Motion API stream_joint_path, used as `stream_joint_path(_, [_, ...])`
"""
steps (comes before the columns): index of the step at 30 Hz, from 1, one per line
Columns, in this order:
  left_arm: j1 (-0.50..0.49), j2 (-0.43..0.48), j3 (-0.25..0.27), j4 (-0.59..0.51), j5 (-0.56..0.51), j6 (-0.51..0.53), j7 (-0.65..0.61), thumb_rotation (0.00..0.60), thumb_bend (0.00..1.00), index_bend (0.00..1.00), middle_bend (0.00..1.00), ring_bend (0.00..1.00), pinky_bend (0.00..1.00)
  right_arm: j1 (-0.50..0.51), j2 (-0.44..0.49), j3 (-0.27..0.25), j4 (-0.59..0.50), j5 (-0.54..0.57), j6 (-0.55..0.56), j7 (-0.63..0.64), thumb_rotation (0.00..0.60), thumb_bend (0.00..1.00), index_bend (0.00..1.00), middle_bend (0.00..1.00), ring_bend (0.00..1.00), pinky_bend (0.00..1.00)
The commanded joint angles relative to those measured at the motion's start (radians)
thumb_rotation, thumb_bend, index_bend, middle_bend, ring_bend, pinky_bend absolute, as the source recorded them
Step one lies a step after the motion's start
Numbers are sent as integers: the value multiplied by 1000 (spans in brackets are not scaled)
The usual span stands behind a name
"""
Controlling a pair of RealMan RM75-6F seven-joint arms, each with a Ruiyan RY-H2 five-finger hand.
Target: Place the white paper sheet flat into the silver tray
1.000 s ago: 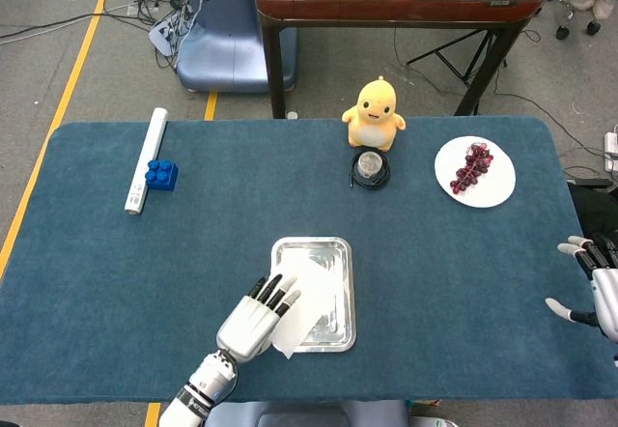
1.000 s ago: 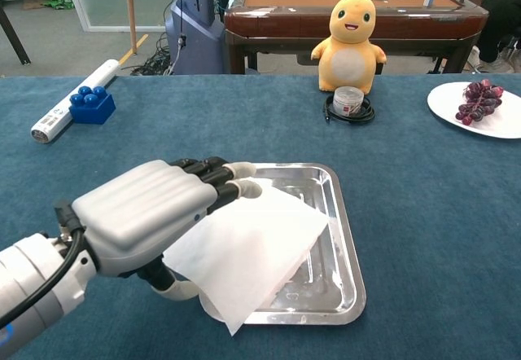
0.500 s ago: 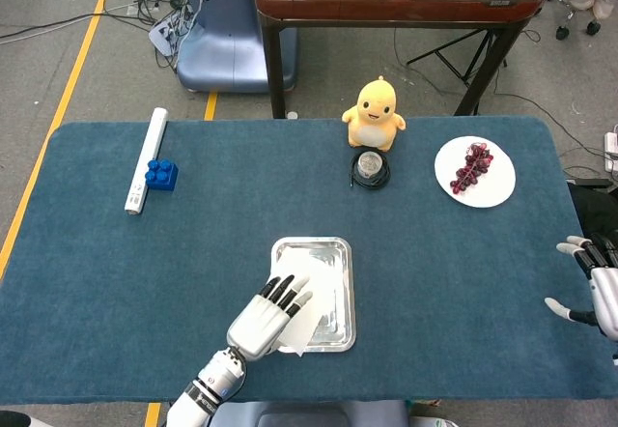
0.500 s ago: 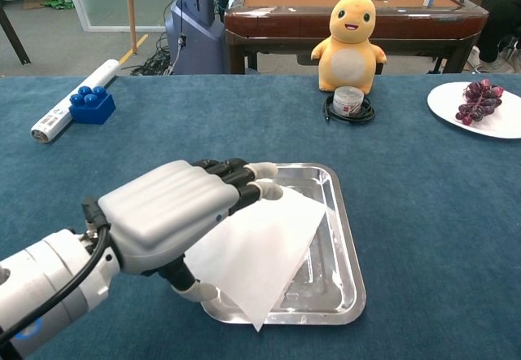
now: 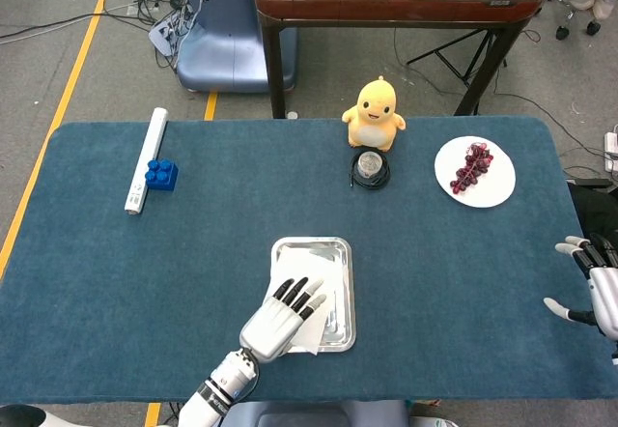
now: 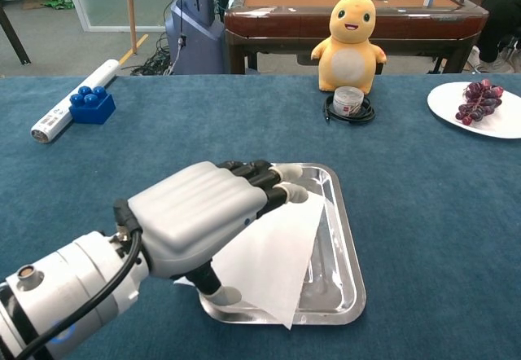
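Chest view shows my left hand [image 6: 207,213] over the near-left part of the tray [image 6: 346,238], holding the sheet [image 6: 273,254] between the fingers on top and the thumb underneath. The sheet lies askew on the tray: most of it is over the tray floor, but its near corner juts past the front rim and the left edge rides on the rim below my palm. I judge this the sliding step, with the paper already lying on the tray. The next move, as I read it, calls for sliding the sheet a little further away and to the right so that corner clears the rim, then letting go without dragging it back out. My forearm comes in from the lower left, palm down, fingers stretched toward the far end. In the head view my right hand [image 5: 591,287] waits near the table's right edge, fingers spread, holding nothing.
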Motion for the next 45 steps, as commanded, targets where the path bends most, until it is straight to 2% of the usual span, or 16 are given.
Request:
stream_joint_path(1, [-6,-6,-3,4,-8,-2,9,600,95,122,20,0,106,0,0,0,0,0,-1,1,600,29,264,214,84,297])
stream_joint_path(14, [-24,-2,-9,10,-26,4,11,600,94,128,20,0,111,3,1,0,2,3,-6,5,600,28,264,214,84,297])
stream_joint_path(16, [-28,14,-10,-1,-24,2,3,600,95,132,20,2,169,3,1,0,2,3,-6,5,600,28,265,214,84,297])
stream_joint_path(18, [-33,33,-8,-14,-15,0,-1,600,95,141,33,45,292,3,0,0,2,4,-7,3,600,28,265,214,84,297])
stream_joint_path(20, [-42,60,-4,-31,2,-7,-2,600,96,152,126,193,454,4,-1,0,3,5,-8,2,600,28,264,214,84,297])
stream_joint_path(23, [-60,108,0,-65,6,-34,-4,600,154,162,356,446,673,6,-3,-1,3,7,-13,-3,600,28,264,214,84,297])
stream_joint_path(26, [-86,162,3,-94,3,-87,-38,600,220,172,576,591,790,8,-5,-1,3,9,-15,-9,600,28,264,214,84,297])
stream_joint_path(30, [-128,242,4,-120,-11,-177,-119,600,290,202,777,722,884,10,-9,1,4,16,-18,-17,600,28,264,214,84,297])
stream_joint_path(36, [-165,307,29,-115,73,-229,-254,600,446,237,942,839,962,12,-11,3,8,24,-23,-19,600,29,264,214,84,297])
stream_joint_path(41, [-195,345,37,-137,60,-275,-249,600,518,238,999,886,986,15,-15,3,11,29,-29,-26,600,28,264,214,84,297])
stream_joint_path(45, [-209,362,47,-153,41,-294,-226,600,608,289,1000,916,997,17,-18,6,15,40,-31,-35,600,29,264,214,84,297])
